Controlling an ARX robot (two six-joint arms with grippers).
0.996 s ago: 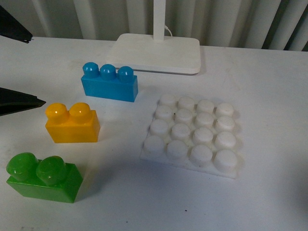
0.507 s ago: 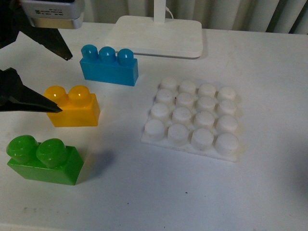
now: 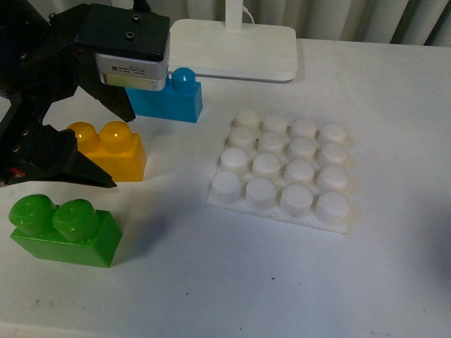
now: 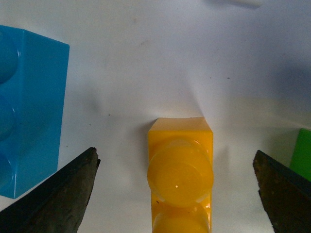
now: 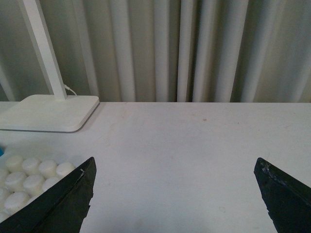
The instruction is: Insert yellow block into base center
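Observation:
The yellow block stands on the white table left of the base, which is a white square plate of round studs with nothing on it. My left gripper hangs open over the block, one finger on the block's far side and one on its near side. In the left wrist view the block lies centred between the two dark fingertips, with a clear gap on each side. My right gripper is open over bare table, with a corner of the base showing beside it.
A blue three-stud brick sits just behind the yellow block, partly covered by my left wrist. A green two-stud brick lies in front of it. The white lamp foot with its pole stands at the back, and a curtain hangs behind the table.
My left gripper has come in from the left edge and now straddles the yellow block. It covers part of the blue brick. The bricks and the base have not moved.

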